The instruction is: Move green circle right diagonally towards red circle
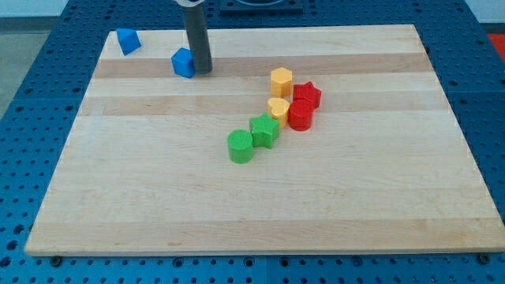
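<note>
Eight small coloured blocks sit on our pale wooden board (158,197), which rests on a blue perforated table (31,142). Our arm carries no jaws at all: it ends in a straight dark rod, open on nothing and holding nothing. My tip (202,71) stands near the view's top, left of centre, right beside a blue block (183,62) of angular shape, on that block's right side; whether the two actually touch we cannot tell. A second blue block (128,41), also angular, lies well apart at the board's top left corner.

The green circle (241,147) sits near the middle of the board, well below and to the right of my tip. Just beside it, up and to the right, is a green star-like block (264,130), and the two look to be touching or nearly so. Further along the same diagonal comes a yellow heart-shaped block (278,109), pressed against the red circle (301,115) on its right. Above the heart sits a yellow hexagonal block (281,81), and a red star-like block (308,95) lies just above the red circle, toward the view's right. Together these six form a tight cluster running from lower left to upper right, with the green circle at its lower left end.
</note>
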Available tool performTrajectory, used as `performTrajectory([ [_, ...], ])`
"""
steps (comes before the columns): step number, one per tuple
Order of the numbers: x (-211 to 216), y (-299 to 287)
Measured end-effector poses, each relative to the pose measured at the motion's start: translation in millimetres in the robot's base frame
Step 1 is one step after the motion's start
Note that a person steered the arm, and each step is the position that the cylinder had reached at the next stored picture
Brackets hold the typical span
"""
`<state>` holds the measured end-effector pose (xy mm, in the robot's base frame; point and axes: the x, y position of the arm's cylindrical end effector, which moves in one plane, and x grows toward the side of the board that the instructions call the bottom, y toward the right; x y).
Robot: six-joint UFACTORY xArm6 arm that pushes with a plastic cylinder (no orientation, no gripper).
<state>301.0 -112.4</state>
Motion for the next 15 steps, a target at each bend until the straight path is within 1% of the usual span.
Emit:
performTrajectory([
  [1, 0, -13],
  [2, 1, -14],
  [3, 26, -6],
  [5, 114, 3],
  [6, 155, 29],
  [7, 184, 58],
  [8, 197, 89],
  [9, 197, 109],
  [11, 190, 113],
  [13, 170, 116],
  [15, 170, 162],
])
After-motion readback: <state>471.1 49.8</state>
